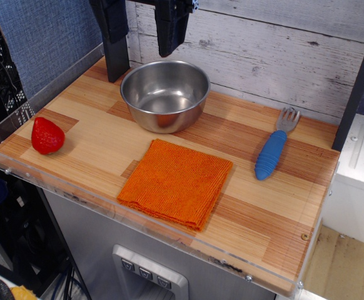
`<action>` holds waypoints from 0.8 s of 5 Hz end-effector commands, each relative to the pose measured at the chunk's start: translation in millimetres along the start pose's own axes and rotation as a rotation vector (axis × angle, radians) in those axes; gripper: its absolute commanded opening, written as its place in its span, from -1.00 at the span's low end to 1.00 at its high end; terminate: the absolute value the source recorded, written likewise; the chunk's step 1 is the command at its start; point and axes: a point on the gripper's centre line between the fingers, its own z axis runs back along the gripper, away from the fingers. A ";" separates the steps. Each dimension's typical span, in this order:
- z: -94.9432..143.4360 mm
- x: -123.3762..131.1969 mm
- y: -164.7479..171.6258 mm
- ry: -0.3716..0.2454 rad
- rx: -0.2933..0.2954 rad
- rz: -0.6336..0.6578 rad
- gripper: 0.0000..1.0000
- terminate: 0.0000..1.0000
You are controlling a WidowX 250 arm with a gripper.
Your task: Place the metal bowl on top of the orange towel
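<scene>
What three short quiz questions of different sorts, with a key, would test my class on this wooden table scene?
1. True or false: the metal bowl sits on the orange towel.
2. Which lies right of the towel? A strawberry B blue-handled fork
3. Fill in: the hand hangs above the ____.
Key: 1 false; the bowl stands on bare wood behind the towel. 2 B. 3 bowl.

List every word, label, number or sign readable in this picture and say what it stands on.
None can be read.
The metal bowl, orange towel, strawberry and blue-handled fork bear no lettering.
The grey panel's three small marks are too small to make out.
</scene>
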 end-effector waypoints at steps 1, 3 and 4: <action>0.0 0.0 0.0 0.000 0.000 0.000 1.00 -1.00; -21.5 41.2 22.4 -0.005 -0.023 0.040 1.00 -1.00; -42.3 59.6 31.0 -0.019 -0.018 0.035 1.00 -1.00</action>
